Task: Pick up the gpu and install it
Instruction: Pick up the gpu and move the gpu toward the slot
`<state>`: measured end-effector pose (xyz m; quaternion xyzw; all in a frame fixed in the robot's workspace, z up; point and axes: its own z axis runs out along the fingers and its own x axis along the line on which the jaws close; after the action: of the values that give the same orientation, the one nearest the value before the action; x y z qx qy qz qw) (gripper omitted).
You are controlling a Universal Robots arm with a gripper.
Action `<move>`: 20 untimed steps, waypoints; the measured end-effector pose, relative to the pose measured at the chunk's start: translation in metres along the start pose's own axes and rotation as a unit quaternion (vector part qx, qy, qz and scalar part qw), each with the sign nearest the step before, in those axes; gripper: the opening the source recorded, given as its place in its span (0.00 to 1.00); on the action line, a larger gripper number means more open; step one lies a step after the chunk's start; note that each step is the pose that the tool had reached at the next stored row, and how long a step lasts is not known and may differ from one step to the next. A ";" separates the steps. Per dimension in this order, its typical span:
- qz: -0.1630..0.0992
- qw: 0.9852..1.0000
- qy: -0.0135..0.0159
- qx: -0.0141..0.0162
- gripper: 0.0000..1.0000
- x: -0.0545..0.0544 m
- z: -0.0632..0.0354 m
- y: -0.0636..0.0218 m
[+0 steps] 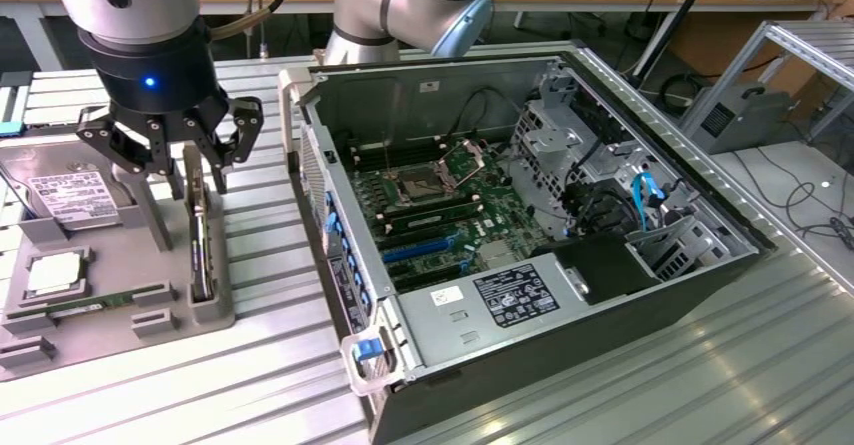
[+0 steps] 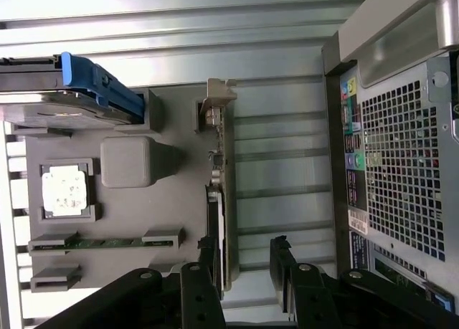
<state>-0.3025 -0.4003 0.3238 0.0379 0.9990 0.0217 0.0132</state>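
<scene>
Jaws are seen wide, the gripper (image 1: pixel 178 170) set astride the gpu (image 1: pixel 199 235). The thin dark card is stood edgewise in a grey tray (image 1: pixel 127 260).

I'm getting bright, uneven light from above, and the shadows it throws on the ribbed table (image 1: pixel 694 385) are soft and short. Inside the case, the corner around the black shroud (image 1: pixel 607 265) falls dark. In the wrist view, the table slats farthest from the case wash out almost white, the processor chip (image 2: pixel 64 189) glares pale, and the gripper (image 2: pixel 244 241) reads near-black. A blue lamp (image 1: pixel 150 82) glows to the exterior view's left of the case.
</scene>
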 end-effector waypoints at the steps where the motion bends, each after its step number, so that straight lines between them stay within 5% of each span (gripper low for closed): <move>1: 0.000 1.000 0.000 0.000 0.44 0.000 0.0003 0.0000; 20: 0.000 1.000 0.000 0.000 0.44 0.002 0.0082 -0.0006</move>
<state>-0.3038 -0.4004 0.3155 0.0379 0.9990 0.0217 0.0132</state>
